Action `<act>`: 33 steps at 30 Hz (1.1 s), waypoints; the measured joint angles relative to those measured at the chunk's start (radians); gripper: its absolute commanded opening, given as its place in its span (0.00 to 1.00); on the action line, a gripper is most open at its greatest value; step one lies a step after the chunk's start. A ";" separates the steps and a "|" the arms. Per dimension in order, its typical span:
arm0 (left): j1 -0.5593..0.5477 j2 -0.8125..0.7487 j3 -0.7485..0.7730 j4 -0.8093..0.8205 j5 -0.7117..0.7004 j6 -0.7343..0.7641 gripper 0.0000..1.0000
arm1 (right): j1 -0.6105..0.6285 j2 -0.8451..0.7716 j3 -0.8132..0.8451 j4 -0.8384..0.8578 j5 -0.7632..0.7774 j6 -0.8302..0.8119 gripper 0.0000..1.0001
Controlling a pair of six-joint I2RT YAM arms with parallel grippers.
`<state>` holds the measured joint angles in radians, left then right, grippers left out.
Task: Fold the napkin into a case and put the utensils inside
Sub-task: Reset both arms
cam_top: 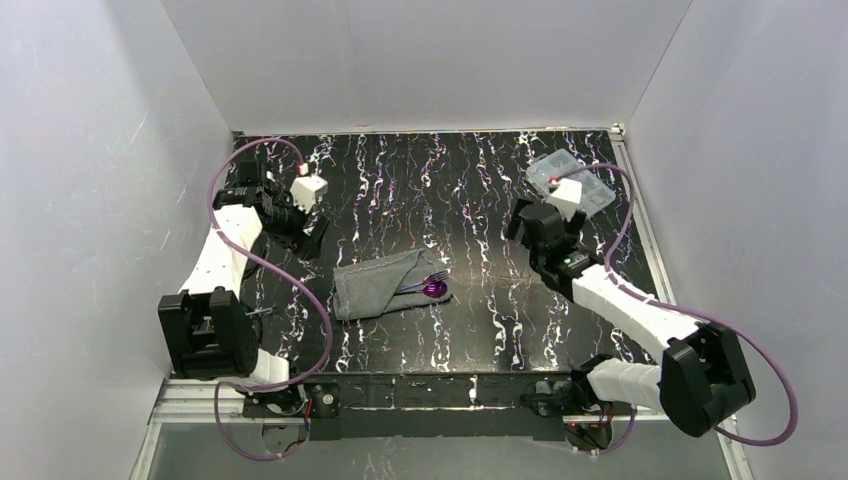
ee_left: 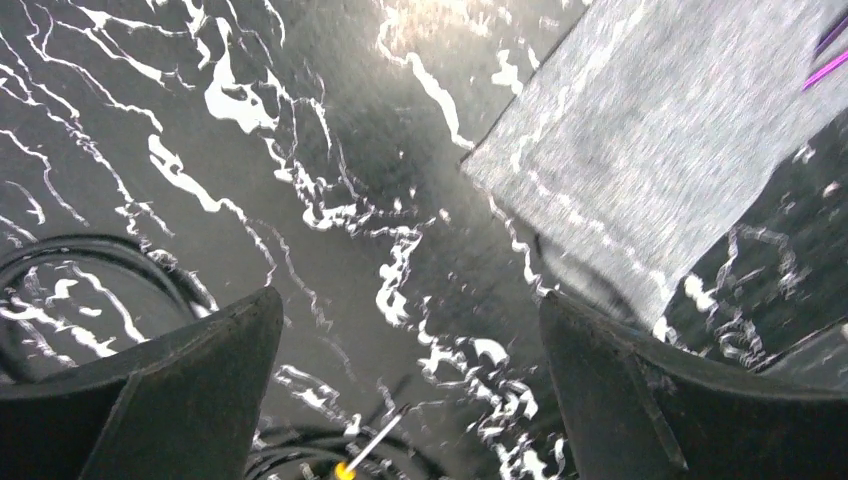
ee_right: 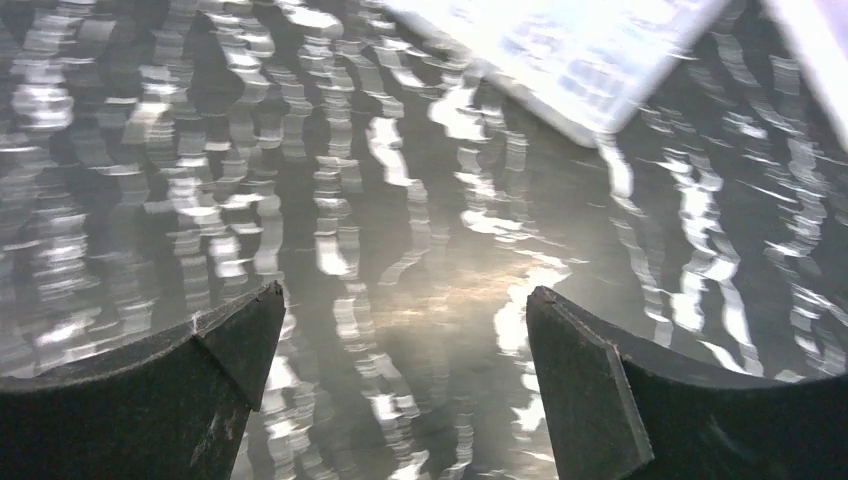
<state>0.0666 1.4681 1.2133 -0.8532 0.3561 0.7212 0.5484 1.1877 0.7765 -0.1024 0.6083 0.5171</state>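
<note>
The dark grey napkin (cam_top: 372,285) lies folded into a narrow case in the middle of the table. The purple utensils (cam_top: 431,286) poke out of its right end, the spoon bowl resting on the napkin. My left gripper (cam_top: 312,238) hangs open up and to the left of the case, holding nothing. In the left wrist view the napkin (ee_left: 650,130) fills the upper right, with purple utensil handles (ee_left: 826,55) at the edge, and the gripper (ee_left: 410,330) is over bare table. My right gripper (cam_top: 518,222) is open and empty, well to the right of the case, over bare table (ee_right: 405,310).
A clear plastic compartment box (cam_top: 568,183) sits at the back right, just behind the right wrist, and shows at the top of the right wrist view (ee_right: 560,50). The black marbled table (cam_top: 430,180) is walled in white on three sides. Purple cables loop beside both arms.
</note>
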 measured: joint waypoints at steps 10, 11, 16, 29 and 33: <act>0.040 -0.094 -0.475 0.638 0.130 -0.384 0.98 | -0.171 0.087 -0.391 0.520 0.383 -0.297 0.99; 0.041 -0.092 -0.521 0.712 0.134 -0.412 0.99 | -0.207 0.100 -0.393 0.565 0.391 -0.311 0.99; 0.043 -0.087 -0.676 1.050 0.140 -0.518 0.98 | -0.284 0.218 -0.393 0.737 0.363 -0.352 0.99; 0.043 -0.001 -0.844 1.636 0.112 -0.664 0.98 | -0.340 0.378 -0.455 1.032 0.193 -0.424 0.99; 0.042 0.031 -0.936 1.794 0.076 -0.684 0.98 | -0.340 0.407 -0.536 1.173 0.045 -0.499 0.99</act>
<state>0.1081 1.4990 0.2775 0.9409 0.4320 0.0372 0.2085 1.5944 0.2405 1.0710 0.6529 0.0177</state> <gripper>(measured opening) 0.984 0.984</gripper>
